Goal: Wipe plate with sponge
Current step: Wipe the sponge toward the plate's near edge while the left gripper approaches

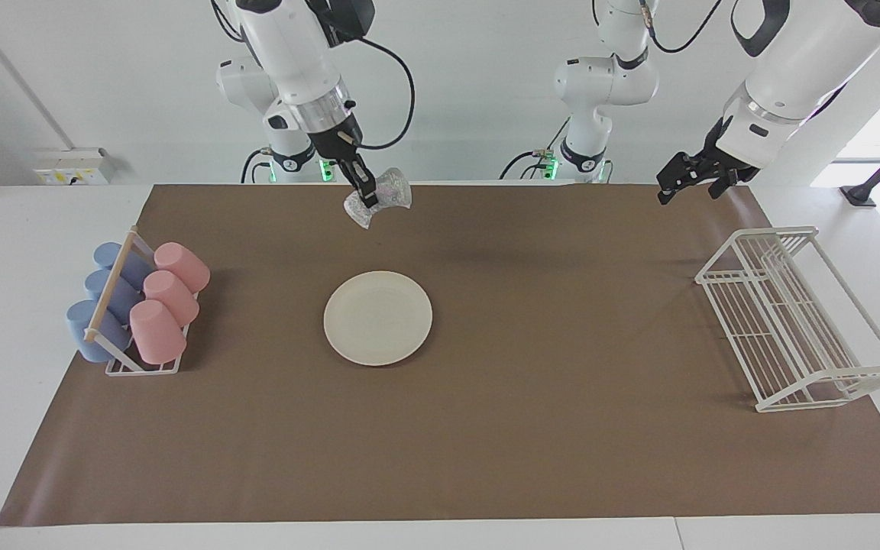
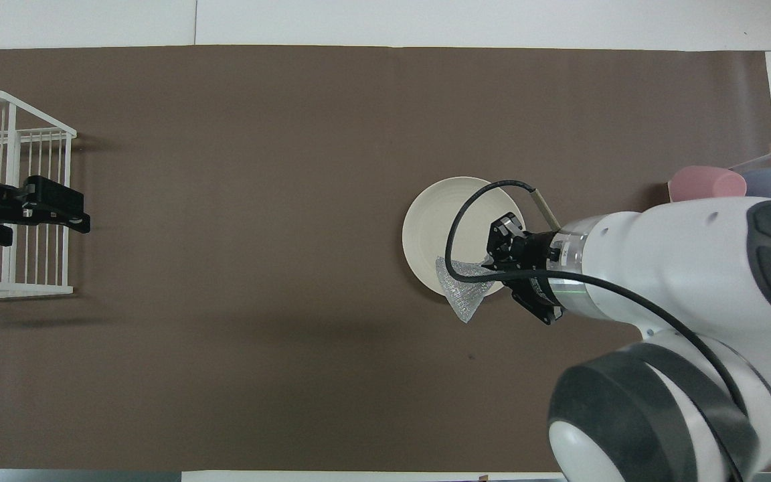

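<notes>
The cream-white plate (image 1: 377,317) lies flat on the brown mat near the table's middle; it also shows in the overhead view (image 2: 432,221). My right gripper (image 1: 367,200) is shut on the silvery mesh sponge (image 1: 386,191) and holds it high in the air, clear of the plate. From above, this gripper (image 2: 492,261) and the hanging sponge (image 2: 464,294) overlap the plate's rim on the robots' side. My left gripper (image 1: 686,182) is open and empty, raised over the white wire rack (image 1: 791,321), and waits; it also shows in the overhead view (image 2: 57,209).
A cup rack (image 1: 134,305) with pink and blue cups stands at the right arm's end of the mat, partly seen in the overhead view (image 2: 733,182). The wire rack (image 2: 11,214) stands at the left arm's end. The brown mat (image 1: 562,428) covers the table.
</notes>
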`<state>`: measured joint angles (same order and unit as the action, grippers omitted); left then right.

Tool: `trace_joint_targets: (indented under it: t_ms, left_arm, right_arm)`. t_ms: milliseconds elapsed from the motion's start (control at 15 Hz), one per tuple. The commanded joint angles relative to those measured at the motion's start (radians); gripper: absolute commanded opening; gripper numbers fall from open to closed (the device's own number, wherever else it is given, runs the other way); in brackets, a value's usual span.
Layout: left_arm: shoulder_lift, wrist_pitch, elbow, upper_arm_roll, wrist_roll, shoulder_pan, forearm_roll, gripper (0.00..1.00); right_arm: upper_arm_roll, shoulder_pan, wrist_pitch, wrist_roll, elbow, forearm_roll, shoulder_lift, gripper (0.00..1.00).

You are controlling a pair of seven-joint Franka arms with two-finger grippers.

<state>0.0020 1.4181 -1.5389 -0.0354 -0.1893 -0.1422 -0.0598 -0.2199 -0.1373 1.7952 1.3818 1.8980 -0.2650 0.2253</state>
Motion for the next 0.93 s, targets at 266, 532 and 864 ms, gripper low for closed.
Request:
trace_joint_targets:
  t_ms: [266, 532, 864]
  left_arm:
    - [-0.036, 0.047, -0.063, 0.008, -0.181, 0.000, -0.173, 1.00]
    - [-0.089, 0.157, -0.186, 0.006, -0.254, 0.009, -0.472, 1.00]
    - [-0.282, 0.445, -0.570, 0.015, -0.254, -0.032, -0.823, 1.00]
  right_arm:
    - [-0.021, -0.024, -0.070, 0.166, -0.125, 0.110, -0.052, 0.00]
    - [-0.019, -0.025, -0.076, 0.183, -0.137, 0.096, -0.060, 0.00]
    - [-0.019, -0.022, 0.021, 0.287, -0.125, 0.070, -0.076, 0.00]
